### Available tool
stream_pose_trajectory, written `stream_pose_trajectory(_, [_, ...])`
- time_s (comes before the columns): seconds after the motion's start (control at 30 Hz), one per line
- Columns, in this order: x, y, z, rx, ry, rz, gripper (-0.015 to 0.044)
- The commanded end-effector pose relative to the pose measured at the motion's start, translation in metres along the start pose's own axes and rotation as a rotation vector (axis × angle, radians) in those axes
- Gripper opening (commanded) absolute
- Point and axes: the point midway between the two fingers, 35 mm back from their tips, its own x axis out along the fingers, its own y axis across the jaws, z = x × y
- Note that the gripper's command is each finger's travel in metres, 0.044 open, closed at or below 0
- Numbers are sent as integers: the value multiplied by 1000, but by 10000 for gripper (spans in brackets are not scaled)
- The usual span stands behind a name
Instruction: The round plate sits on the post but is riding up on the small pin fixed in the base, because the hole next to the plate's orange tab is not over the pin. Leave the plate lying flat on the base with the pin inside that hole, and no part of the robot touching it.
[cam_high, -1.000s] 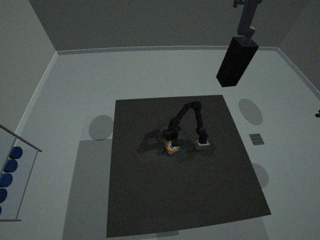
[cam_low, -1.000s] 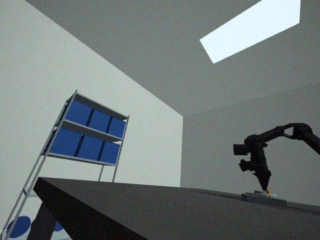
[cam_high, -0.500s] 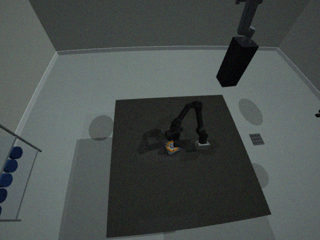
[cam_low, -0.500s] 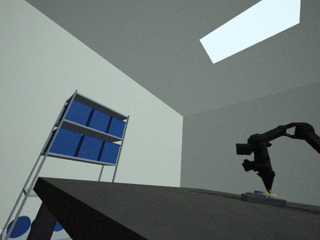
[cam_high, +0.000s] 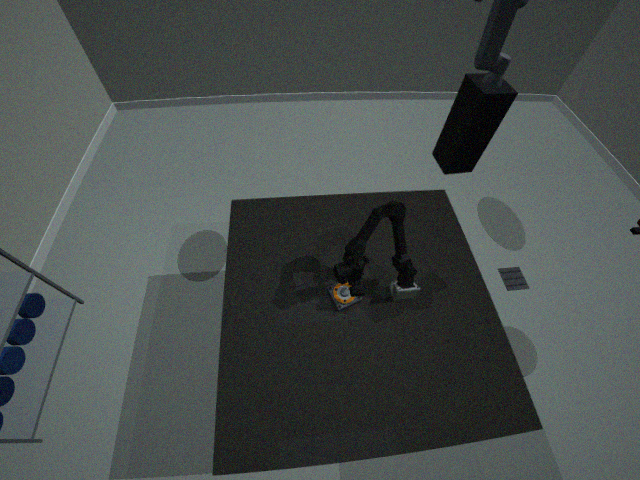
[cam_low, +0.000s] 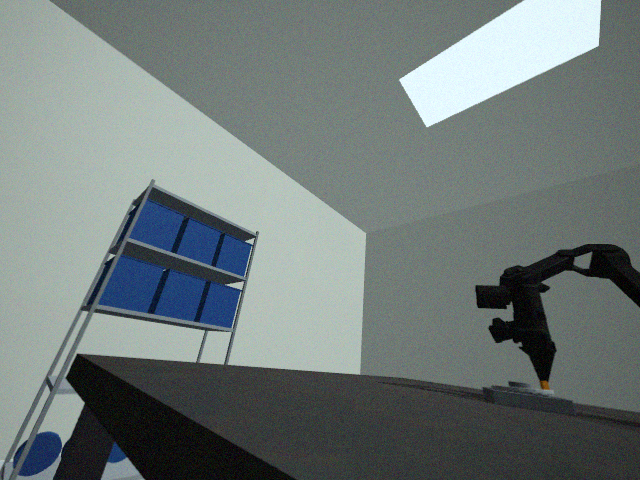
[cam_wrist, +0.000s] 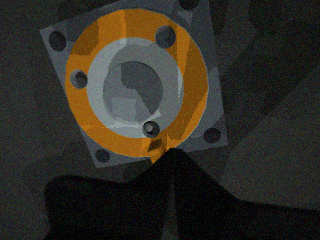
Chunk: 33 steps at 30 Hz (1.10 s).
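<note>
Closed to a point with nothing between its fingers, the black parallel-jaw gripper (cam_wrist: 170, 156) presses its tip against the small orange tab (cam_wrist: 156, 145) at the rim of the round orange-and-grey plate (cam_wrist: 192, 80). That plate sits on the grey central post (cam_wrist: 134, 90) over the square grey base (cam_wrist: 212, 107), whose corner holes stay uncovered. A hole (cam_wrist: 151, 128) in the plate lies just beside the tab. On every side, the dark table top (cam_high: 361, 372) spreads wide around the base.
</note>
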Motion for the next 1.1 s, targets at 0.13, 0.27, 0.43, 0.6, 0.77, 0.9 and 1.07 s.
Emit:
stream_pose_trajectory(0.13, [2, 8, -5, 1, 3, 3, 0])
stream_pose_trajectory(0.27, [-9, 7, -4, 1, 3, 5, 0])
stream_pose_trajectory(0.43, [-35, 7, -5, 1, 3, 6, 0])
stream_pose_trajectory(0.6, [-47, 6, -7, 1, 3, 5, 0])
stream_pose_trajectory(0.77, [-38, 7, -6, -9, 4, 0, 0])
stream_pose_trajectory(0.9, [-38, 7, -6, -9, 4, 0, 0])
stream_pose_trajectory(1.07, [-38, 7, -6, -9, 4, 0, 0])
